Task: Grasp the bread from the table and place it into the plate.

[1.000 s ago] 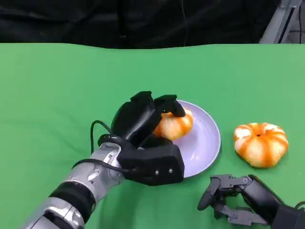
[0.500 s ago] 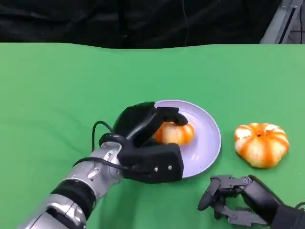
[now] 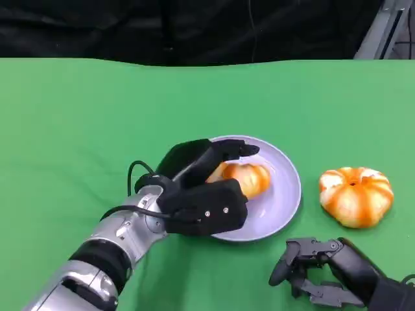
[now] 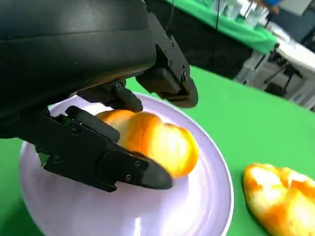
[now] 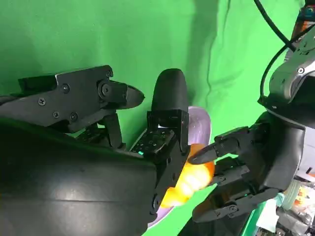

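Resting on plate (image 3: 282, 194), bread (image 3: 245, 178), left hand (image 3: 201, 188) fingers (image 3: 237, 151) spread around it

My desk (image 3: 78, 116) is covered edge to edge in a flat, bright green cloth, evenly lit, with soft creases near its left side. Behind its far edge hangs a black backdrop (image 3: 130, 29), dark and featureless apart from a thin cable running down it. A grey metal strut (image 3: 379, 29) slants at the far right corner. From my left wrist I see a second green-covered table (image 4: 231, 24) beyond, and pale furniture on dark legs (image 4: 290, 59) beside it.
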Controlling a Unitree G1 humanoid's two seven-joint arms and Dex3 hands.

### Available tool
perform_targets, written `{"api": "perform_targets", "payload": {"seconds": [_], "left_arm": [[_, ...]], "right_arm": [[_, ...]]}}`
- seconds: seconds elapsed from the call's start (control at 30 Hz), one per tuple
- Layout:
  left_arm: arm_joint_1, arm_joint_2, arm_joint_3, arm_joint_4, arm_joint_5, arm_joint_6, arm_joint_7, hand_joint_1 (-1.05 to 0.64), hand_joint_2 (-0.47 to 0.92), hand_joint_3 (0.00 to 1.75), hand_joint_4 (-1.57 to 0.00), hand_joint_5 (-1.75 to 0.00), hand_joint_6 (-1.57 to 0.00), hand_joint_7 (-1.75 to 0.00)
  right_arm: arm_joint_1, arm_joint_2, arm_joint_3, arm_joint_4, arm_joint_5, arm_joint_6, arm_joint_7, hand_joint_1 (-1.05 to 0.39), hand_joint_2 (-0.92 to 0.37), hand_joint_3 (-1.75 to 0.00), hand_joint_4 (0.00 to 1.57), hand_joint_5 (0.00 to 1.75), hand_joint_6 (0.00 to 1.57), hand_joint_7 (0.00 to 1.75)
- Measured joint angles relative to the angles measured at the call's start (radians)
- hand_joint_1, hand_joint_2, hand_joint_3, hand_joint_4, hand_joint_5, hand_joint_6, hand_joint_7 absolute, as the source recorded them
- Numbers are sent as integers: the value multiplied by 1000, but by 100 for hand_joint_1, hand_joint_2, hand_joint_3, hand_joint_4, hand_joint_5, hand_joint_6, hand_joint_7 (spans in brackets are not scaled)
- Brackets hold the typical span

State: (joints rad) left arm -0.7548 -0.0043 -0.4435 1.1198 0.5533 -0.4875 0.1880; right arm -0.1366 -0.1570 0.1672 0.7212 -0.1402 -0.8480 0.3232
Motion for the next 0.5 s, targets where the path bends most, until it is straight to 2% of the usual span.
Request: {"api": "perform_targets", "payload": {"seconds": [0.17, 0.5], "left_arm": [[0, 6, 7, -19, -5, 12, -52, -89, 92, 73, -37, 0, -38, 0], [14, 26, 50, -88, -79, -7, -101, -92, 92, 88, -37, -1, -36, 0]], "right_arm": [[0, 0, 0, 0, 0, 0, 0, -2, -92, -45, 70, 155, 77, 109], [-1, 0, 0, 5, 0, 1, 1, 0, -92, -46, 69, 149, 77, 110]]}}
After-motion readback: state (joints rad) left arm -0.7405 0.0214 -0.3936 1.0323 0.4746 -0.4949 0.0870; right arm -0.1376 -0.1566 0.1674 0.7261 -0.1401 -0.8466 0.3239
